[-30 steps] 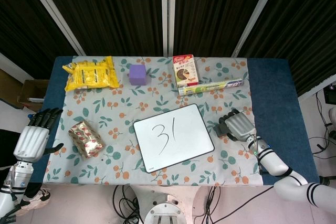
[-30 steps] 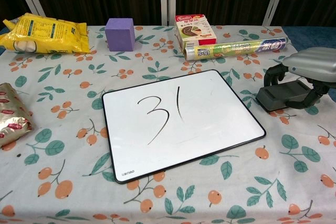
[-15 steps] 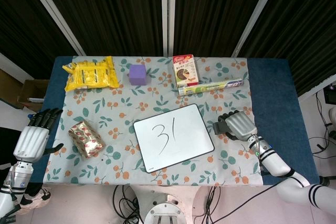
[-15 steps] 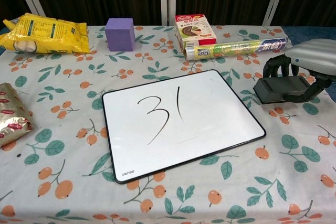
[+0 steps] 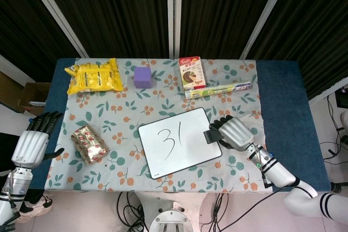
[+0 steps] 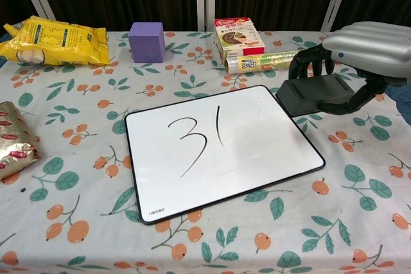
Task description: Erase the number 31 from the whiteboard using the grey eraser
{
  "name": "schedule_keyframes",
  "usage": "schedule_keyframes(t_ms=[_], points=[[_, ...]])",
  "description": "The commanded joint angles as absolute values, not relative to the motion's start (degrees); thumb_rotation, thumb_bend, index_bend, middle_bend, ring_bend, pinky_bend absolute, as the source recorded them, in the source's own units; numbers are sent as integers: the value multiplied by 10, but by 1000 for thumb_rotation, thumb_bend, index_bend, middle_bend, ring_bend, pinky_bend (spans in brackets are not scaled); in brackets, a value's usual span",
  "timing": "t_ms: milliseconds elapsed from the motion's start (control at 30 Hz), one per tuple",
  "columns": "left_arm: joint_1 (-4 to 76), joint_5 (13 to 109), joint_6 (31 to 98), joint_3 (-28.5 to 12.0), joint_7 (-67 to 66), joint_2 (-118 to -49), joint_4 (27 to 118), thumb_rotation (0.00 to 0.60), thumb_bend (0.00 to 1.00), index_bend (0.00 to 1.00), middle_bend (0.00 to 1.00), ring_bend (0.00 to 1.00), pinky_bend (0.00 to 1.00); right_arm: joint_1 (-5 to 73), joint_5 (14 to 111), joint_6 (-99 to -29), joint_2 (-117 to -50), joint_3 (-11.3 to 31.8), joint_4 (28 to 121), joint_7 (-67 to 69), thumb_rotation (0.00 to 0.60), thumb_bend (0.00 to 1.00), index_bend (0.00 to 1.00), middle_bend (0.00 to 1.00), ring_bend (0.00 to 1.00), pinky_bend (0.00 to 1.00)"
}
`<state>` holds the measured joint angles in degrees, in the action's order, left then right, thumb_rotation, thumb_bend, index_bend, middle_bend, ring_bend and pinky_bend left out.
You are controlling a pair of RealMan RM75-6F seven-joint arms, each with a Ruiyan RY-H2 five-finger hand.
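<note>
The whiteboard (image 5: 180,141) (image 6: 221,149) lies at the middle of the flowered cloth with "31" written in black on it. My right hand (image 5: 232,133) (image 6: 366,52) grips the grey eraser (image 5: 210,135) (image 6: 316,94) from above and holds it lifted over the board's right edge, clear of the digits. My left hand (image 5: 32,144) hangs off the table's left side with its fingers spread, holding nothing; the chest view does not show it.
A yellow snack bag (image 5: 94,75) (image 6: 51,40), a purple cube (image 5: 142,76) (image 6: 146,41), a small carton (image 5: 191,72) (image 6: 238,36) and a film roll (image 5: 217,90) (image 6: 263,61) line the far side. A foil packet (image 5: 89,143) (image 6: 14,145) lies left of the board.
My right hand has lifted the eraser off the cloth and carried it left, from beside the board to above its right edge. The left hand has barely moved.
</note>
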<state>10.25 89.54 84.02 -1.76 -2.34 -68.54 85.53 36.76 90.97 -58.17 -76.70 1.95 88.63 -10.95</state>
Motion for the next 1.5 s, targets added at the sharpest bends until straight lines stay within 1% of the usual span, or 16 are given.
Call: schedule_keyframes(t_ms=[33, 200, 300, 767, 1167, 1500], points=[[100, 896, 844, -17, -19, -684, 853, 600, 51, 101, 91, 87, 169, 386, 926, -565, -803, 17, 889, -162, 600, 261, 622, 546, 498, 556], [94, 894, 852, -17, -10, -677, 848, 600, 51, 101, 90, 87, 170, 398, 915, -533, -849, 11, 875, -199, 600, 261, 624, 547, 498, 556], [91, 891, 854, -18, -3, -674, 844, 600, 51, 101, 90, 87, 169, 402, 914, -526, -868, 8, 873, -212, 600, 261, 625, 548, 498, 556], [88, 889, 855, -19, 19, -675, 824, 600, 51, 101, 91, 87, 170, 426, 906, -497, -926, 10, 861, -270, 600, 260, 626, 548, 498, 556], [86, 891, 858, -20, 23, -672, 821, 600, 51, 102, 91, 87, 169, 463, 859, -465, -978, 51, 830, -305, 600, 261, 628, 549, 497, 557], [85, 890, 858, -20, 28, -671, 817, 600, 50, 102, 90, 87, 169, 518, 781, -417, -1034, 108, 763, -319, 600, 262, 629, 550, 497, 557]])
